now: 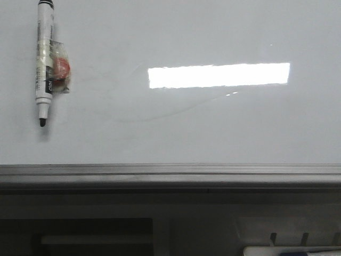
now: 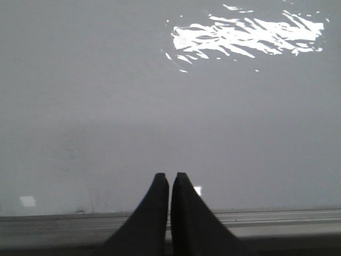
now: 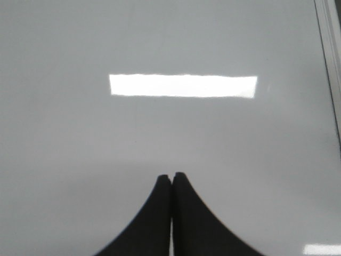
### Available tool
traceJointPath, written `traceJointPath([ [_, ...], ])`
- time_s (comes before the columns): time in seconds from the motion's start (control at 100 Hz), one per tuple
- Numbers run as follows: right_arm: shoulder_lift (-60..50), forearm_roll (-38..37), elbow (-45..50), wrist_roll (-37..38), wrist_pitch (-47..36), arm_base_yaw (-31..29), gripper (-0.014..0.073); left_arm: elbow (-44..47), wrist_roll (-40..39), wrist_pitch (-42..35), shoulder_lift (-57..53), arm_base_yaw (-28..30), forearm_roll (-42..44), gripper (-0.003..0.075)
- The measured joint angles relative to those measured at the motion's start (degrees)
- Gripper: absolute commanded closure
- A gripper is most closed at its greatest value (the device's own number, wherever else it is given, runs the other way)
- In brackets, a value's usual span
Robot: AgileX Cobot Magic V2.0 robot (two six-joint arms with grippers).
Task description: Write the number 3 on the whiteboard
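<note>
The whiteboard [image 1: 213, 128] fills the front view, glossy white-grey, with a bright rectangular light reflection and a grey metal bottom rail [image 1: 170, 173]. No drawn number 3 shows on it; only a faint grey curved smear [image 1: 170, 113]. A white marker pen [image 1: 43, 58] with a black tip pointing down lies at the far left, a red and clear piece taped to its side. Neither gripper shows in the front view. My left gripper [image 2: 170, 176] is shut and empty over the board [image 2: 160, 106] near the rail. My right gripper [image 3: 171, 176] is shut and empty over the board [image 3: 80, 138].
The board's metal side frame [image 3: 330, 53] runs along one edge in the right wrist view. The bottom rail also shows in the left wrist view [image 2: 277, 218]. Below the rail, a dark shelf area and a white tray edge [image 1: 290, 250] show.
</note>
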Motion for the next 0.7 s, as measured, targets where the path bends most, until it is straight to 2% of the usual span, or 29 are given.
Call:
traceJointPath([
  [0.3,0.0,0.43,0.0,0.0,-0.15,0.0,0.0655,0.0,0.0,-1.99,0.0,0.0,-0.41,0.0741],
  [0.41,0.0,5.67,0.0,0.0,1.51,0.0,0.0655,-0.07,0.0,-6.38,0.0,0.0,-3.76,0.0741],
  [0.7,1.93,12.51,-2.23,0.0,10.43,0.0,0.0655,-0.22,0.0,-4.29,1.88,0.0,-7.66,0.0741],
])
